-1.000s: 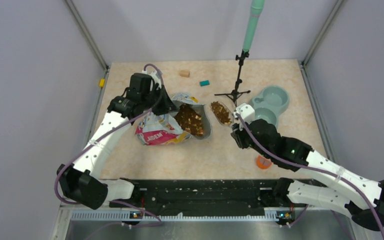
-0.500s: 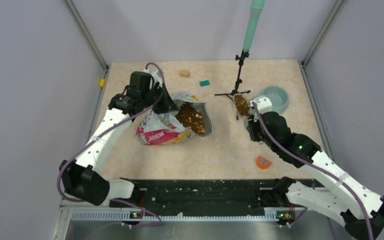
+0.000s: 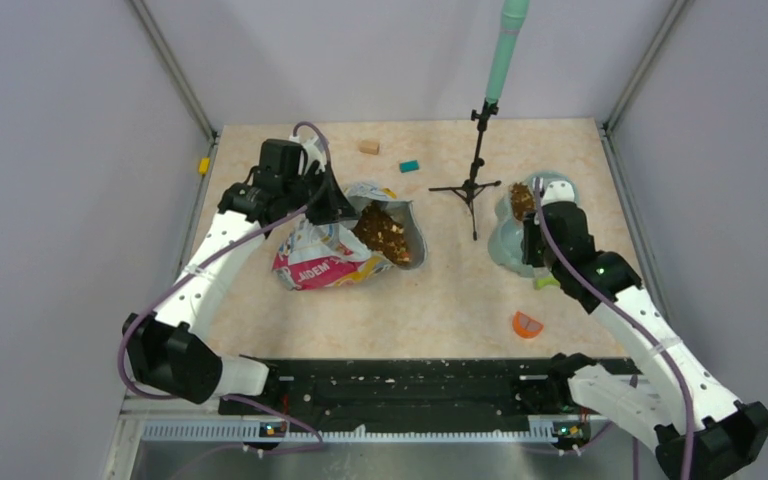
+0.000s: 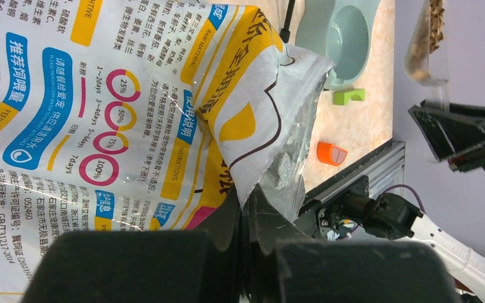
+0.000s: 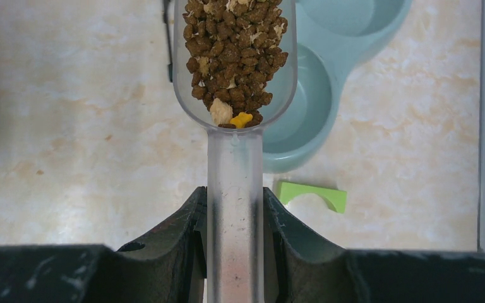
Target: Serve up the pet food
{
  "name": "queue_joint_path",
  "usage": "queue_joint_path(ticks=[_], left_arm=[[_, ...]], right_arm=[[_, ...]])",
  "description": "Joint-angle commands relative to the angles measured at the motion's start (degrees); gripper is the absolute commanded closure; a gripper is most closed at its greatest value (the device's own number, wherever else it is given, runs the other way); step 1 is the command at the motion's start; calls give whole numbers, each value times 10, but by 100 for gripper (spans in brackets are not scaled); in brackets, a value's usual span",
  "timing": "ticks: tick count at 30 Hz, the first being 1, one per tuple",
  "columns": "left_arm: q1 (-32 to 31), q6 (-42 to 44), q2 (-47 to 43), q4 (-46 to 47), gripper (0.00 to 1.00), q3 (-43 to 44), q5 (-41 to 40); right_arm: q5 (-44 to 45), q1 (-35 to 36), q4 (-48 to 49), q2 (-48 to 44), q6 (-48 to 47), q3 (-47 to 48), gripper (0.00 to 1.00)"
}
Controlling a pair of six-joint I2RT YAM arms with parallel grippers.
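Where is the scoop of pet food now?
In the top view it's on the right: the clear scoop, gripped by the right fingers, hovers over the teal double bowl.

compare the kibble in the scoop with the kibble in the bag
Scoop kibble is a small heap; bag kibble is a larger pile. Scoop kibble hangs over the teal double bowl, held by the right end effector; bag kibble lies in the open bag. Both are small brown nuggets.
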Motion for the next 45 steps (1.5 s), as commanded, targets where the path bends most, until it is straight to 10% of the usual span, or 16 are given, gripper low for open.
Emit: queue_joint_path(ticks=[1, 19, 45], left_arm=[[9, 4, -2, 86, 100, 28, 12], [10, -14, 16, 114, 100, 15, 35], [10, -15, 12, 125, 100, -23, 40]], right_arm=[[-50, -78, 30, 25, -10, 15, 100], [-112, -246, 52, 248, -31, 107, 100], [-153, -291, -231, 452, 18, 350, 100]])
